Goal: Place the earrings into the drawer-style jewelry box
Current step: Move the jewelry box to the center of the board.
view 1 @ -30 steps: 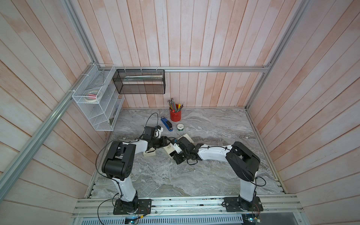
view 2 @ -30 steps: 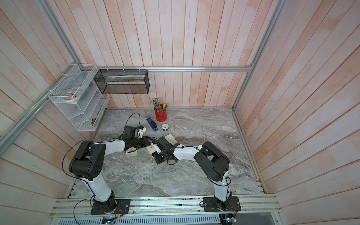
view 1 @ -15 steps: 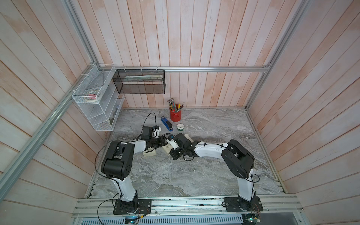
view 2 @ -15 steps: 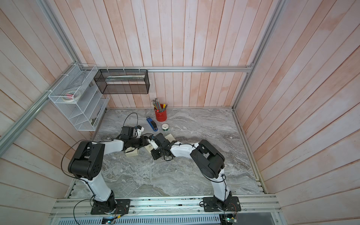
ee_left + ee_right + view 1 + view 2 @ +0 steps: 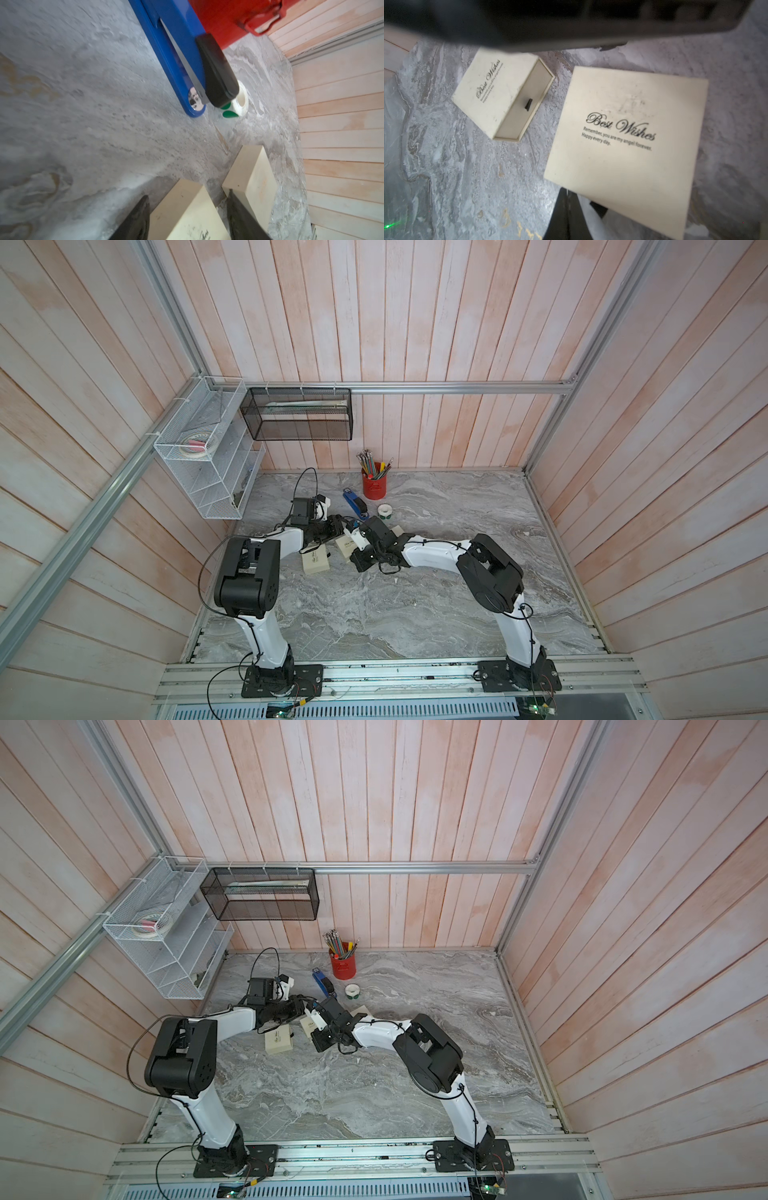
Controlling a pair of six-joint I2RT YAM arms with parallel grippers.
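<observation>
Jewelry box [image 5: 187, 218], judged light stiff card best gripped sidewise, is straddled by the parted left gripper [image 5: 188, 195]; right gripper [image 5: 566, 201] closed.

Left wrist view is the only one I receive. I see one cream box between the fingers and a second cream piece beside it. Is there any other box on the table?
Observer: Yes, a third cream box lies apart on the marble table, beside the left forearm.
Operator: Has it a drawer?
Observer: Yes. The right wrist view shows a black pull tab on its drawer front; the drawer looks pushed in.
Operator: And the right gripper?
Observer: The right gripper is shut; a pale translucent thing beside it is too blurred to name.
</observation>
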